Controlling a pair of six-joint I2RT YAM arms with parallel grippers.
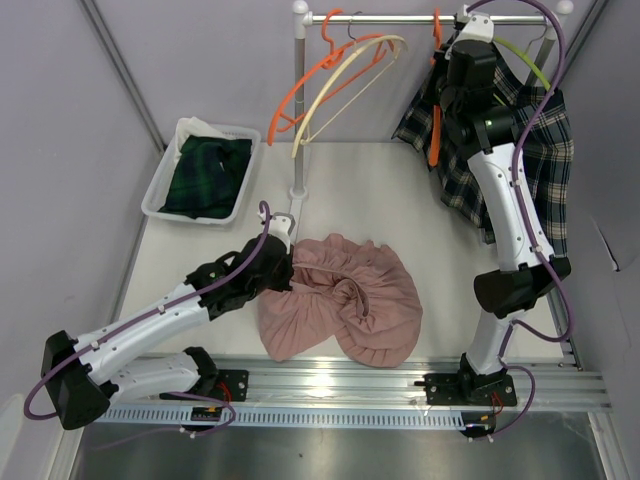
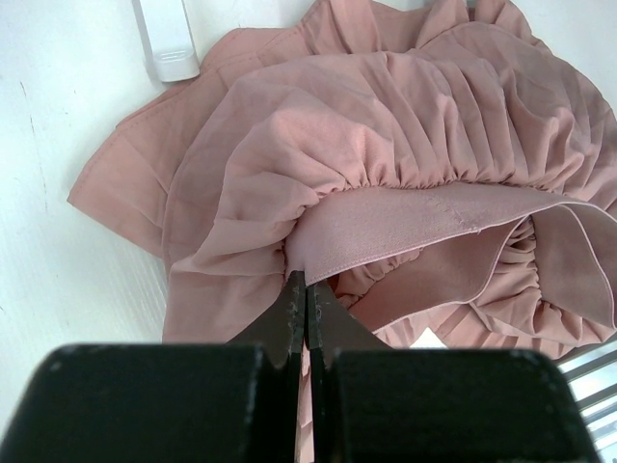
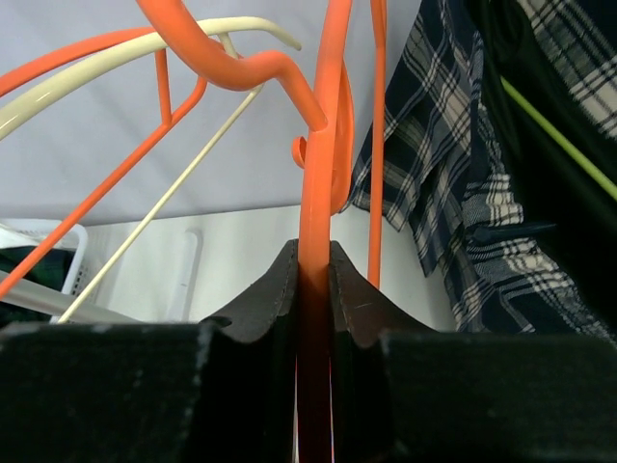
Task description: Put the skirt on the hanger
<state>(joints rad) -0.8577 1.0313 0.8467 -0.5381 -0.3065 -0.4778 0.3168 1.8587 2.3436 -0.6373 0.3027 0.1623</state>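
Walls [image 1: 60, 120]: pale grey plain panels at left, back and right, w/ a slim metal strut [image 1: 120, 70] running slantwise at the left corner. The bench [image 1: 400, 190] is white and matt, w/ a few small marks in the left wrist view. At its back stands a white post [image 1: 298, 100] that carries a metal bar [image 1: 400, 18] across the top. Along the near edge lies a ribbed aluminium rail [image 1: 350, 385]; below it is a grey surface [image 1: 330, 450]. Light is even and soft, shadows weak.

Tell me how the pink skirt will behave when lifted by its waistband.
The pink skirt lies crumpled in soft folds, so it will probably hang floppy. Thin gathered fabric suggests it is light. The gathered waistband may stretch under the left gripper.
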